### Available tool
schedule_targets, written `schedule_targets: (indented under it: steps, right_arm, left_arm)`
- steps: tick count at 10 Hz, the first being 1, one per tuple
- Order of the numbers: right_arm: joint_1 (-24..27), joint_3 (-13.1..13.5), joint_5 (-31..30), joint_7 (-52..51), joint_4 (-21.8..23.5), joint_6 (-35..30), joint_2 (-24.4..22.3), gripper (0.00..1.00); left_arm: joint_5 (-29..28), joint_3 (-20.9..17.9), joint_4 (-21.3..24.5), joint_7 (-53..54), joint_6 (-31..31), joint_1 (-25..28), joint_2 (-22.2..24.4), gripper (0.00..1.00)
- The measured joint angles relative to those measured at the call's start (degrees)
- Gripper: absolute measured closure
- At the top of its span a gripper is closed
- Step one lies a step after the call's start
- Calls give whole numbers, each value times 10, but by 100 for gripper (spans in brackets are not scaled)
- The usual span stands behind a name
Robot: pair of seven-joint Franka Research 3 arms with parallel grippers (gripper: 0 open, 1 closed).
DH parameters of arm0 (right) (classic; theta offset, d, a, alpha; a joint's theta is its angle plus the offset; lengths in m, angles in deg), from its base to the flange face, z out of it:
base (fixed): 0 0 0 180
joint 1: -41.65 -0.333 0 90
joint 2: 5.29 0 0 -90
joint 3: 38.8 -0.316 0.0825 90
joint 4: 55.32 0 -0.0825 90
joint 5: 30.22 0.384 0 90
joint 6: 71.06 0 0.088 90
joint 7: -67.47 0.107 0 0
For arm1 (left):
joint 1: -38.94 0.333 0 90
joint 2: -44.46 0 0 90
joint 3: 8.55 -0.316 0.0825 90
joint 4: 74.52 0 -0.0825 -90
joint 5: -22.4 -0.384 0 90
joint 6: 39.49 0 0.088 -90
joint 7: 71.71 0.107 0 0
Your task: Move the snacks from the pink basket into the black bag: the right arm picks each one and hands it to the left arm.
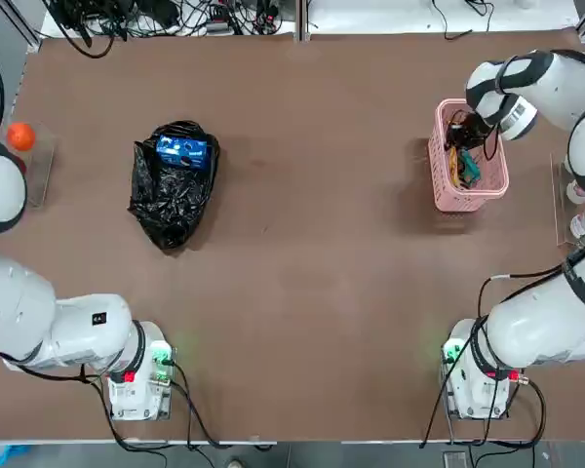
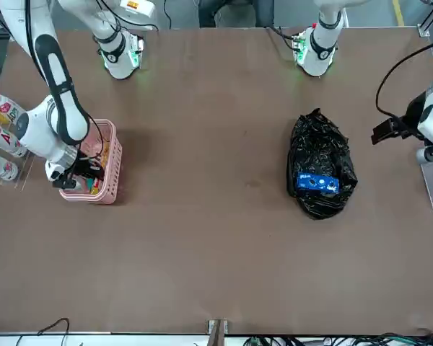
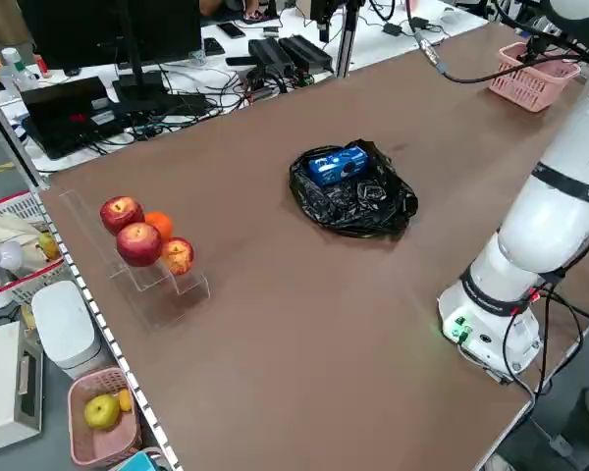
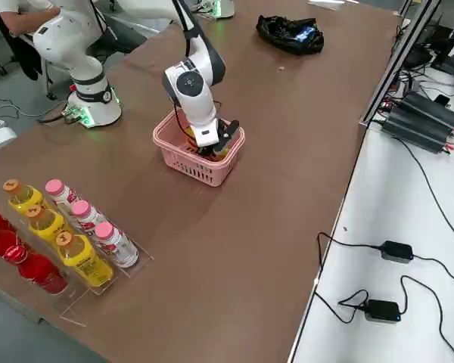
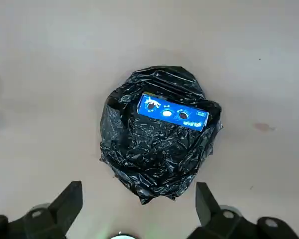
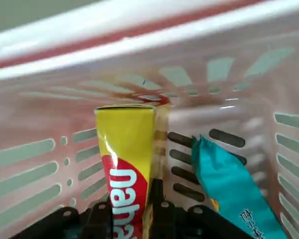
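My right gripper (image 6: 131, 214) is down inside the pink basket (image 1: 468, 201), shut on the yellow snack with red print (image 6: 125, 149), which stands upright between its fingers. A teal snack (image 6: 229, 184) leans on the basket wall beside it. In the front view the right gripper (image 2: 83, 176) is at the basket's (image 2: 110, 173) near end. The blue snack (image 1: 182, 151) lies on top of the black bag (image 1: 171, 200) at the table's left. My left gripper (image 5: 138, 189) hangs open, away from the bag (image 5: 154, 159), holding nothing.
Red and orange fruits (image 3: 137, 240) sit on a clear stand at the table's left edge. Bottles (image 4: 68, 234) stand in a clear rack at the right edge, close to the basket (image 4: 183, 155). Cables (image 1: 156, 15) run along the far edge.
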Motion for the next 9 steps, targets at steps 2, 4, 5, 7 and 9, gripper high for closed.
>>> schedule_targets:
  steps: [2,4,5,7,9]
  right_arm:
    - [1,3,-1,-3,-18,-33,1,73]
    - [4,8,-5,-5,-41,-76,2,73]
    - [5,10,-7,-7,-46,-85,2,73]
    - [6,11,-15,-16,-51,-90,4,73]
    - [14,11,-15,-58,-52,-94,7,73]
  left_arm:
    - [4,0,0,0,0,5,0,0]
    - [5,0,0,0,0,8,-1,0]
    - [5,0,0,0,0,12,-1,0]
    - [5,0,0,0,0,15,-1,0]
    - [5,0,0,0,0,15,-1,0]
